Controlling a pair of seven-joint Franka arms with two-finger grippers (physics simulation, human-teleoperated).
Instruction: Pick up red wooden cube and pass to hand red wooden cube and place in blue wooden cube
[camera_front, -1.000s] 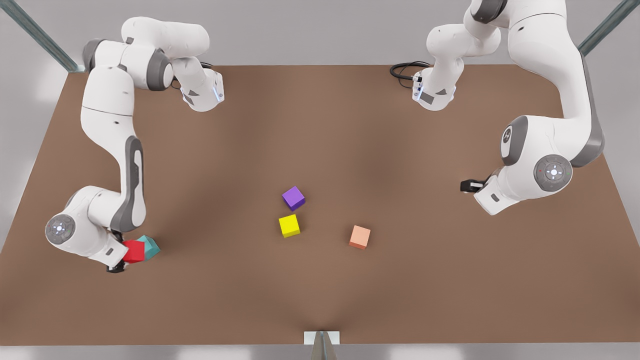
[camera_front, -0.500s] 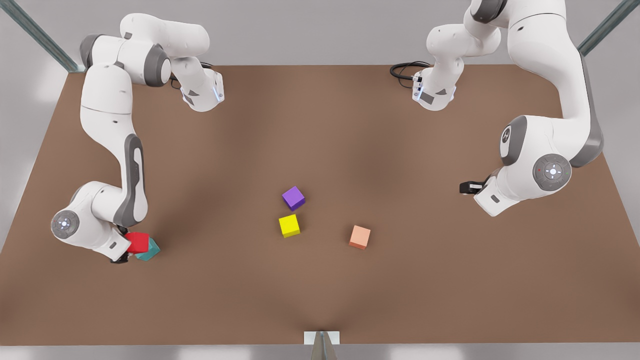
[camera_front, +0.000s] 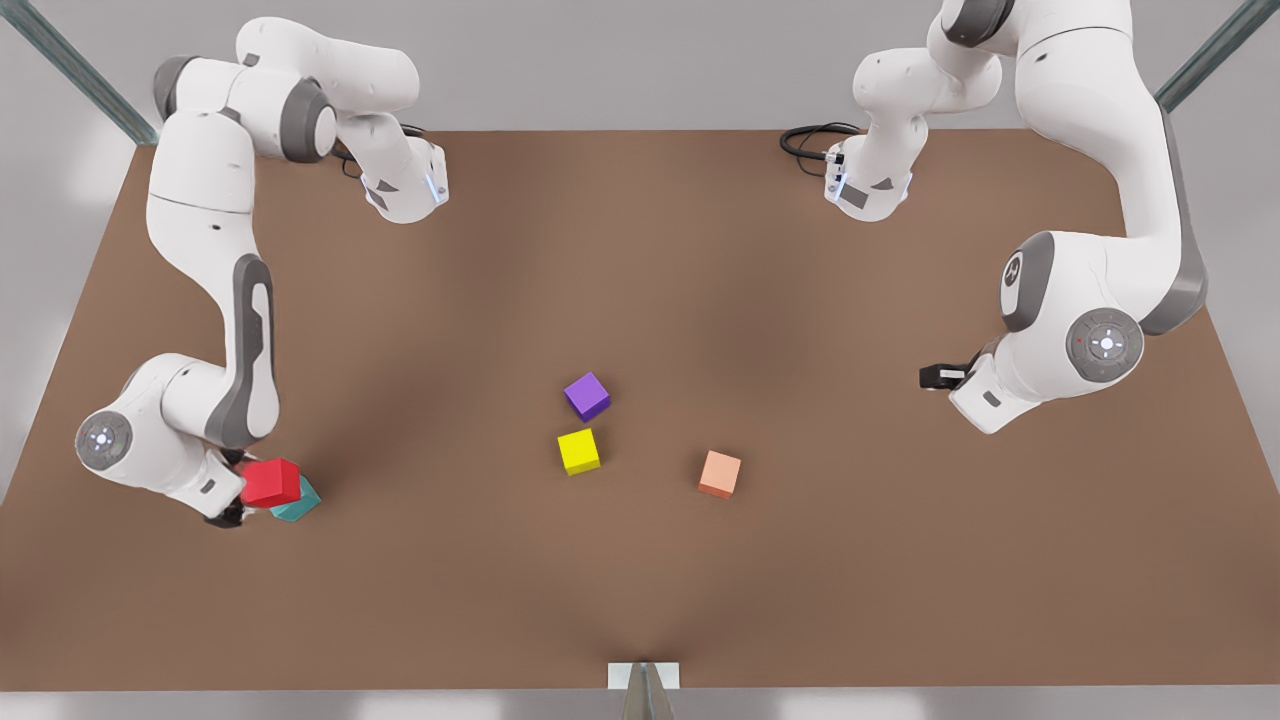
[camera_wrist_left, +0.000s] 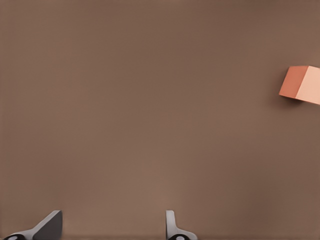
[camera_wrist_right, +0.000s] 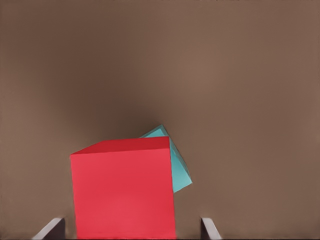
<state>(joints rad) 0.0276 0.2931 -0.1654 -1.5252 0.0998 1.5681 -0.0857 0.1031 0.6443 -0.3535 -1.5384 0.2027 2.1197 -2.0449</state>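
Well in from the table's (camera_front: 640, 250) front edge, at the front view's left, the right pincer (camera_front: 236, 490) has its fingers apart on either side of the red cube (camera_front: 271, 483), neither pressing its sides. The red cube sits over the blue cube (camera_front: 303, 502), covering most of it and tilted off its lines. Farther in stand an orange cube (camera_front: 720, 473), a yellow cube (camera_front: 579, 451) and a purple cube (camera_front: 587, 396). At the front view's right the left pincer (camera_front: 930, 376) waits above bare table, fingers apart and holding nothing.
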